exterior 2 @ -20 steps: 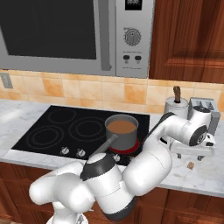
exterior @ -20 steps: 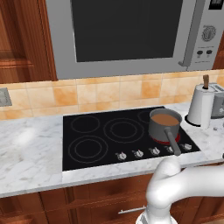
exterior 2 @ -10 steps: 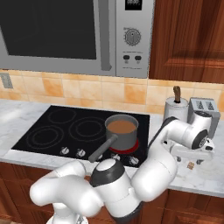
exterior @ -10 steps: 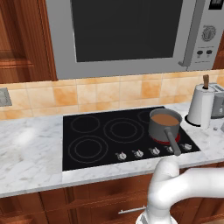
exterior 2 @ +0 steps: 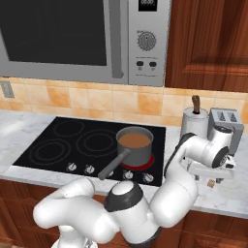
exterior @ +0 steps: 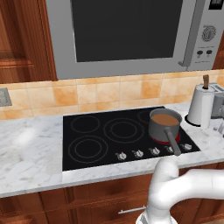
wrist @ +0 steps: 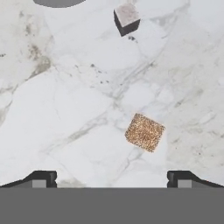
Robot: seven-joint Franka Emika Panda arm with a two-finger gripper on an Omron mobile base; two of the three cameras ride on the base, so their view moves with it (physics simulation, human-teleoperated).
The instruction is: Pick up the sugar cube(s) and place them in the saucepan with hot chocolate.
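Note:
A brown sugar cube (wrist: 145, 132) lies on the marble counter just ahead of my gripper (wrist: 111, 179), slightly right of centre between the wide-apart fingertips (wrist: 181, 178). Farther ahead lies a pale sugar cube (wrist: 127, 18). Nothing is held and the gripper is open. From the right base view, my gripper (exterior 2: 213, 175) hangs low over the counter right of the cooktop, with a small sugar cube (exterior 2: 211, 183) under it. The grey saucepan (exterior 2: 134, 145) with brown hot chocolate sits on the front right burner, its handle towards the counter's front. The left base view also has the saucepan (exterior: 165, 124).
A white paper-towel roll (exterior 2: 195, 122) and a silver toaster (exterior 2: 225, 121) stand behind the hand by the wall. The black cooktop (exterior 2: 53, 147) lies to the left, with a microwave (exterior 2: 58, 34) above it. The counter's front edge is close below the hand.
The hand has come down and slightly left towards the counter beside the cooktop. The jaws have stayed wide apart. Saucepan and cubes have not moved.

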